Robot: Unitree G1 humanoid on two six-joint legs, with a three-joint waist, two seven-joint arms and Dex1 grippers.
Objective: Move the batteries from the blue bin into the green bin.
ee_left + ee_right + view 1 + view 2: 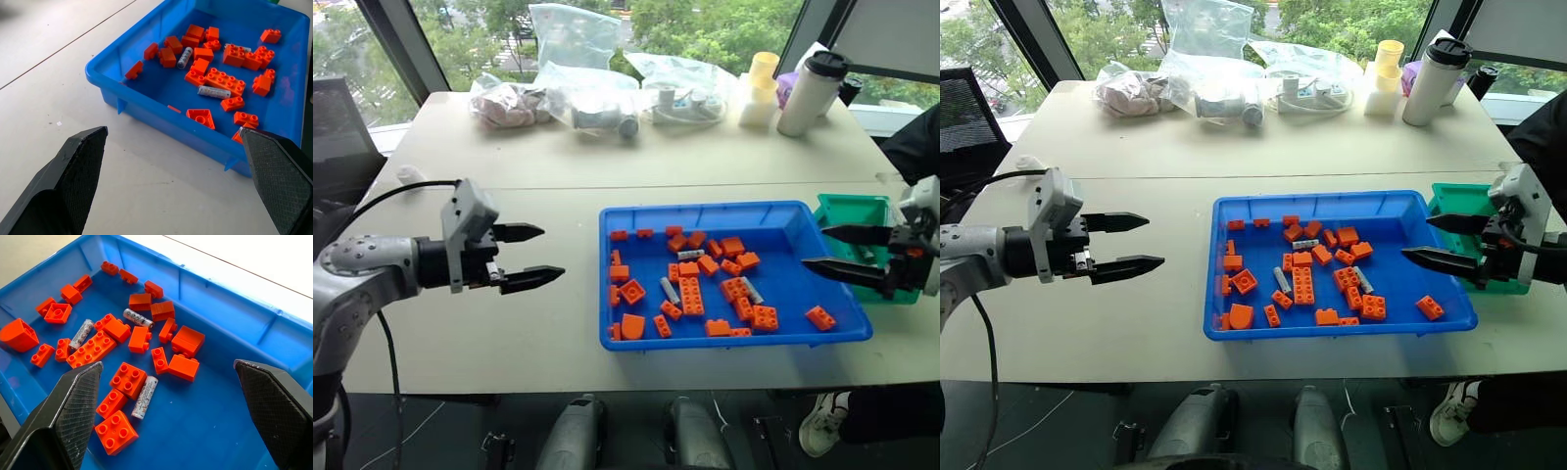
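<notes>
Three batteries (145, 396) lie among orange bricks (90, 349) in the blue bin (803, 328), centre right of the head view; the green bin (850, 211) sits at its far-right corner. They look small, rigid, smooth and prone to rolling, best pinched across the middle. The right gripper (837, 253) hovers over the blue bin's right end, jaws wide, holding nothing; the left gripper (527, 257), at left, is likewise spread and empty.

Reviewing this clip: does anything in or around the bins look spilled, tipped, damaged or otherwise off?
Nothing stands out. The blue bin and the green bin sit flat and upright on the table, three batteries lie loose among orange bricks inside the blue bin, and no pieces lie on the table beside it. Both grippers hover open, empty.
</notes>
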